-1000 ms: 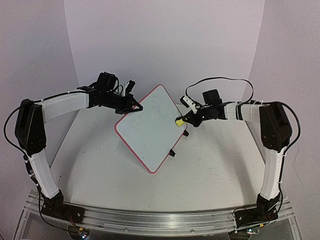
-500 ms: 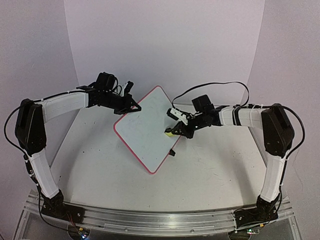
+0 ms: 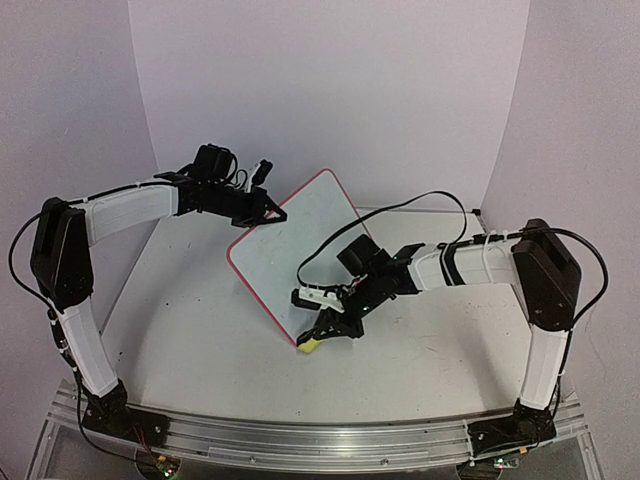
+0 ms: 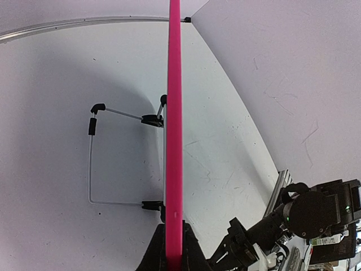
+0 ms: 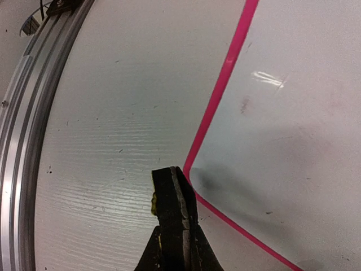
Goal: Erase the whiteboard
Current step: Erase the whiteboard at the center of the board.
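While propped tilted at middle of surface (image 3: 180, 330), whiteboard (image 3: 290, 250) points one corner toward near edge, opposite corner toward far edge. Wire stand (image 4: 91, 126) behind board, on surface. Left gripper (image 3: 273, 213) clamped on pink frame (image 4: 174, 113) at board's upper-left side. Right gripper (image 3: 320, 336) closed on small yellow-and-black block (image 3: 309, 346). Block just beside board's near corner; whether touching, cannot tell.

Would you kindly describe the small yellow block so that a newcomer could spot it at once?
Start at the pink-framed whiteboard tilted in the middle of the table. Follow its frame to its near corner, where the right gripper is shut on the yellow block. It is the only yellow thing among black, white and pink parts.
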Controlling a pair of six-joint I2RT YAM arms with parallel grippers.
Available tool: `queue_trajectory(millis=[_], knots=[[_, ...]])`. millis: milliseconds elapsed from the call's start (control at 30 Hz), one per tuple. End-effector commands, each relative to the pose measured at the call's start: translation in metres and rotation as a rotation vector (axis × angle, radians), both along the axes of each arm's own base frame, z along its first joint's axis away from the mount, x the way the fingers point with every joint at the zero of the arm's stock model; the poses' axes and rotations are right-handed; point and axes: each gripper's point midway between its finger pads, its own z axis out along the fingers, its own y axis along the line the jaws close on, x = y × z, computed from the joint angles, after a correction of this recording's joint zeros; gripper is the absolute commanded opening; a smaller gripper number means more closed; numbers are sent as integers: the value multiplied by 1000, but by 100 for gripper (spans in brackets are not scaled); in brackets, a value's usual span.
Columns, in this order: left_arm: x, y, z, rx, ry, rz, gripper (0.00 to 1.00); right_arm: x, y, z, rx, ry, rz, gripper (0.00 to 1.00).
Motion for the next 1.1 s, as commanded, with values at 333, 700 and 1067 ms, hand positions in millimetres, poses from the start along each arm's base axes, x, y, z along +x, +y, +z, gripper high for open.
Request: queue_trajectory(millis=[333,700,1067], knots=[[-44,-21,-31,25,148,-132,0,74,-6,15,-7,-240,-217,0],[-46,-20,-30,26,143,-134,0,122,-13,30,25,-347,-369,0],[-46,-20,-30,25,143,-137,0,176,-45,42,18,-428,-573,0]])
